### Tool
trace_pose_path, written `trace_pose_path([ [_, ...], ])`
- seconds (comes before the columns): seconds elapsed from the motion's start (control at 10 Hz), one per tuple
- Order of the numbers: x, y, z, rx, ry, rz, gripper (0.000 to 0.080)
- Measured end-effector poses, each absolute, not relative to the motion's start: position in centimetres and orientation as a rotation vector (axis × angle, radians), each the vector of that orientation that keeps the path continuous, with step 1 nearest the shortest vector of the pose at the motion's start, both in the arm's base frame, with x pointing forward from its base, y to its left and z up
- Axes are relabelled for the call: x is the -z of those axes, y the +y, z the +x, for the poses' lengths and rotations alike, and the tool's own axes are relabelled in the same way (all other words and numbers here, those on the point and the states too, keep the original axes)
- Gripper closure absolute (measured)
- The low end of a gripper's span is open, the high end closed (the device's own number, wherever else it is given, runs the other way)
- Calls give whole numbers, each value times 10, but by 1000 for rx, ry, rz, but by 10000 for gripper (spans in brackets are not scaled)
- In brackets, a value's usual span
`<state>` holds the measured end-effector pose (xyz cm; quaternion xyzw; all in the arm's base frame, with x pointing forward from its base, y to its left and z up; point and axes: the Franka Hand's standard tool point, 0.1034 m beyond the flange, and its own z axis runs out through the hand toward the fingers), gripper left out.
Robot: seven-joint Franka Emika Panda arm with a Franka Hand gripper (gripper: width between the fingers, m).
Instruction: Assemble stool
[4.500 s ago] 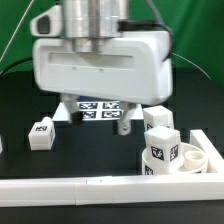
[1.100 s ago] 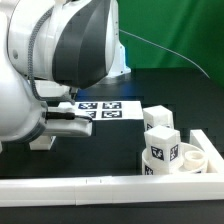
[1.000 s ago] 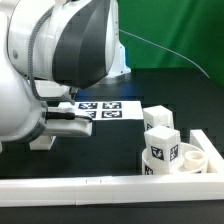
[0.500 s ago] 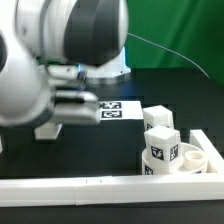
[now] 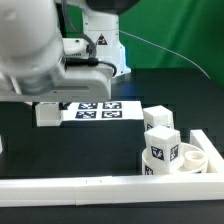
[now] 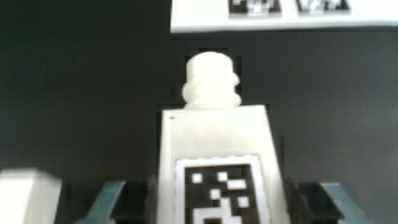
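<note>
Exterior view: the arm's bulk fills the upper left and hides the end effector; only a white leg (image 5: 47, 114) pokes out below it, clear of the black tabletop (image 5: 100, 150), toward the exterior view's left edge.

Wrist view: end effector (image 6: 217, 200) fingers (image 6: 111, 198) stand either side of the same leg (image 6: 217, 150), set close against its flanks; contact itself is cut off by the frame edge, but the leg is held. Tag faces the camera, rounded peg points away. Picture soft.

Marker board (image 5: 95, 109) lies flat toward the far edge, partly covered by the arm; its edge shows in the wrist view (image 6: 285, 14).

Near the exterior view's right edge: round seat (image 5: 192, 157), partly cut off, with one more tagged leg (image 5: 159, 130) standing in it and another just beside it. Long white rail (image 5: 100, 186) runs along the near edge.
</note>
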<state>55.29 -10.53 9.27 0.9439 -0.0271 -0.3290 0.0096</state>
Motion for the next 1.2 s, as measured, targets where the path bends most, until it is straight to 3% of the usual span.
trace_pose_path([
  [0.1,-99,-90,555,920,-98,2962,465],
  [0.4,-165,-35,599,580,-151,3018,465],
  [0.9,-164,-26,620,57,-146,3078,465],
  [1.2,-177,50,642,-227,-308,3096,465],
])
